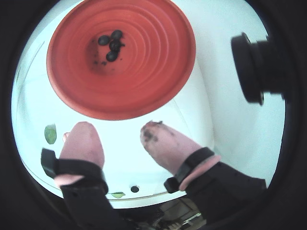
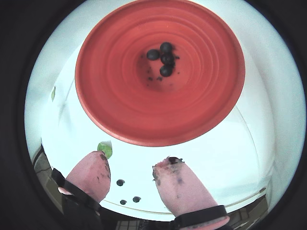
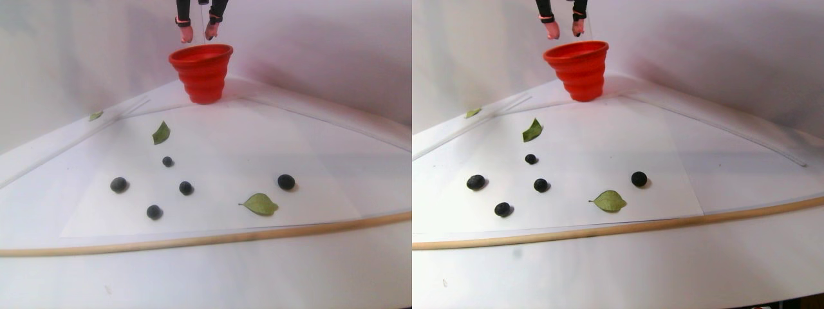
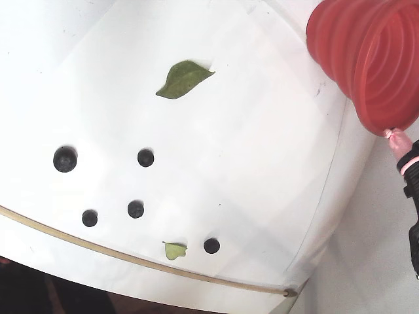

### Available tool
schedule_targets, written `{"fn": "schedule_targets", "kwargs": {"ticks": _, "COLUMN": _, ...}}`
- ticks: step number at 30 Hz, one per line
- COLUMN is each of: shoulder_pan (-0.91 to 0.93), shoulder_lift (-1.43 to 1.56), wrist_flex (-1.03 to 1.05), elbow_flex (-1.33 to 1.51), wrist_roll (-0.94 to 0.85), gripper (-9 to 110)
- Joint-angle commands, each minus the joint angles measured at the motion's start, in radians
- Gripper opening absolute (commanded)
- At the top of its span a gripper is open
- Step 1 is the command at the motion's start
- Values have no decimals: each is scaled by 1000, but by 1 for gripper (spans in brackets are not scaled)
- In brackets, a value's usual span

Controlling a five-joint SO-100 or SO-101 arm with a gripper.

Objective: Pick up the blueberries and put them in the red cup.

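The red cup (image 1: 144, 76) (image 2: 201, 96) stands upright at the back of the white sheet (image 3: 201, 74) (image 4: 373, 59). Several blueberries (image 1: 111, 44) (image 2: 164, 57) lie on its bottom. Several more blueberries (image 3: 185, 188) (image 4: 135, 209) are scattered over the sheet, apart from each other; some show between the fingers (image 2: 120, 182). My gripper (image 1: 116, 127) (image 2: 133, 159) (image 3: 198, 35) hangs just above the cup's rim, open, with nothing between its pink, stained fingers. In the fixed view only one pink fingertip (image 4: 397, 139) shows beside the cup.
Green leaves (image 3: 261, 204) (image 4: 183, 77) lie among the loose berries, with another leaf (image 3: 161, 133) closer to the cup. A thin wooden strip (image 3: 193, 241) borders the sheet's front. A black camera body (image 1: 249, 67) juts in at the right of a wrist view.
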Motion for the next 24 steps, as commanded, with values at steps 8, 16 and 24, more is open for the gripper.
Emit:
{"fn": "schedule_targets", "kwargs": {"ticks": 8, "shoulder_pan": 61, "shoulder_lift": 144, "wrist_flex": 104, "elbow_flex": 52, "wrist_roll": -92, "gripper": 17}}
{"fn": "schedule_targets", "kwargs": {"ticks": 16, "shoulder_pan": 115, "shoulder_lift": 161, "wrist_flex": 115, "elbow_flex": 143, "wrist_roll": -160, "gripper": 17}}
{"fn": "schedule_targets", "kwargs": {"ticks": 24, "shoulder_pan": 166, "shoulder_lift": 181, "wrist_flex": 117, "elbow_flex": 249, "wrist_roll": -195, "gripper": 17}}
